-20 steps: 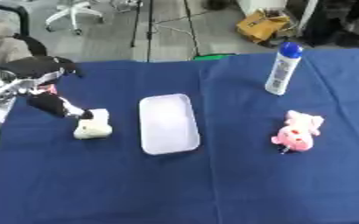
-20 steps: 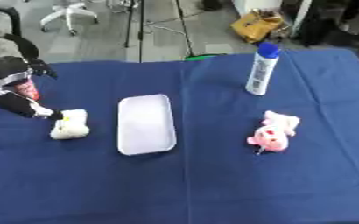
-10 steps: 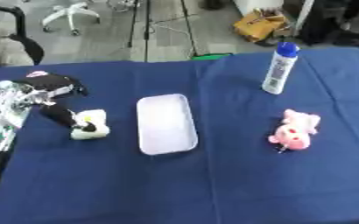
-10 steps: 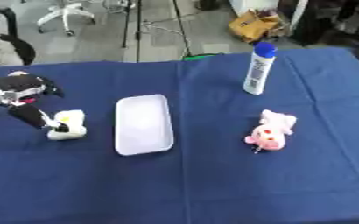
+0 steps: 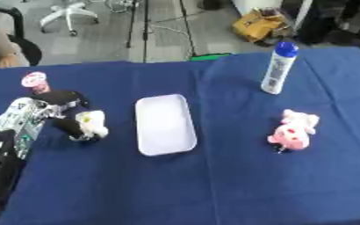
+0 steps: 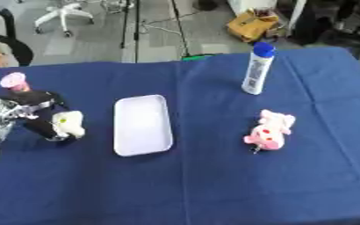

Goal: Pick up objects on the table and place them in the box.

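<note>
Table cloth (image 5: 214, 184): dark blue, plain. Tray (image 5: 165, 124): white, no pattern. Bottle (image 5: 277, 68): white w/ blue cap, small dark print on label. Plush toy (image 5: 293, 131): pink w/ darker pink spots. Soft toy (image 6: 66, 123): cream-white w/ yellow spot. Left hand (image 6: 31, 115): black, silver forearm. Small cup (image 5: 35, 81): pink.

Black robot hand (image 5: 64, 115), seemingly silver forearm.

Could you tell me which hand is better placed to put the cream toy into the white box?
The left hand: its fingers are still open beside the cream toy, just left of the white box. The right hand shows in neither view.
</note>
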Controlling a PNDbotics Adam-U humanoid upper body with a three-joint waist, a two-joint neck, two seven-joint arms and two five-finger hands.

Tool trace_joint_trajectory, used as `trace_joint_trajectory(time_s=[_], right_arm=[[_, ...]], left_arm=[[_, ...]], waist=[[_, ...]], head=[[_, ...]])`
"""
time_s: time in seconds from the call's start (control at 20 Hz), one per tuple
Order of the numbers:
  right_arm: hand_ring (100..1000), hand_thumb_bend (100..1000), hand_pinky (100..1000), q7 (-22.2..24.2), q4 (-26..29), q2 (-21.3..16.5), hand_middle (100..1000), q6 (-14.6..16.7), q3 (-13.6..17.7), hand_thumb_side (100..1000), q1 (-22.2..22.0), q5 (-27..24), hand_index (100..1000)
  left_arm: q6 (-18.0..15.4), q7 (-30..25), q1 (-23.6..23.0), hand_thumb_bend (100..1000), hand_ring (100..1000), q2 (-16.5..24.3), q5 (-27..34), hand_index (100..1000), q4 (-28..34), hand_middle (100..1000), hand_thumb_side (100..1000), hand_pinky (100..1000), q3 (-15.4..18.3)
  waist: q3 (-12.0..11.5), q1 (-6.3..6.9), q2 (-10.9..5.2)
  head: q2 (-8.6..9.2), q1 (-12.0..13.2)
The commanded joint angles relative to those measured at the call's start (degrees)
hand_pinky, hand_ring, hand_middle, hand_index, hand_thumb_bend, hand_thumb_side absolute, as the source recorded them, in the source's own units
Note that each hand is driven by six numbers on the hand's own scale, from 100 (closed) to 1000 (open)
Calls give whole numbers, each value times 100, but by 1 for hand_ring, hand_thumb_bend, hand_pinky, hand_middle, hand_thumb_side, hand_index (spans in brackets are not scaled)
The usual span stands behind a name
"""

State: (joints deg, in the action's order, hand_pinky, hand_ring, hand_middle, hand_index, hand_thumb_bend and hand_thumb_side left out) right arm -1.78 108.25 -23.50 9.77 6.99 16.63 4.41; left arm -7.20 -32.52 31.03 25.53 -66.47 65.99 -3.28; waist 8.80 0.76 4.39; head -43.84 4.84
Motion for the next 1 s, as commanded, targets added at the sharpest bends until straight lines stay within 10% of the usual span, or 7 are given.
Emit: trace_joint_trajectory(time_s=[0.05, 0.45, 0.65, 0.7, 1.0], right_arm=[[797, 244, 806, 20, 89, -68, 787, 9, 15, 642, 61, -34, 914], [797, 244, 806, 20, 84, -64, 787, 9, 17, 642, 59, -36, 914], [797, 244, 806, 22, 83, -60, 787, 10, 16, 642, 61, -35, 914], [796, 245, 806, 21, 83, -61, 787, 10, 17, 642, 60, -35, 914], [796, 245, 806, 19, 80, -65, 787, 10, 16, 642, 60, -34, 914]], left_arm=[[4, 203, 152, 788, 814, 52, -116, 862, -91, 815, 576, 789, 95], [19, 507, 151, 635, 755, -45, -187, 771, -372, 696, 485, 776, 123], [42, 535, 158, 452, 690, -52, -165, 670, -412, 571, 408, 759, 129], [60, 597, 170, 211, 557, -62, -140, 467, -371, 382, 322, 716, 154], [79, 1035, 278, 245, 543, -165, 591, 459, 449, 386, 378, 714, 143]], waist=[[-8, -65, -56], [-7, -73, -57], [-9, -72, -58], [-11, -75, -59], [-19, -78, -63]], head=[[-27, -5], [-27, -12], [-27, -15], [-27, -20], [-27, -26]])
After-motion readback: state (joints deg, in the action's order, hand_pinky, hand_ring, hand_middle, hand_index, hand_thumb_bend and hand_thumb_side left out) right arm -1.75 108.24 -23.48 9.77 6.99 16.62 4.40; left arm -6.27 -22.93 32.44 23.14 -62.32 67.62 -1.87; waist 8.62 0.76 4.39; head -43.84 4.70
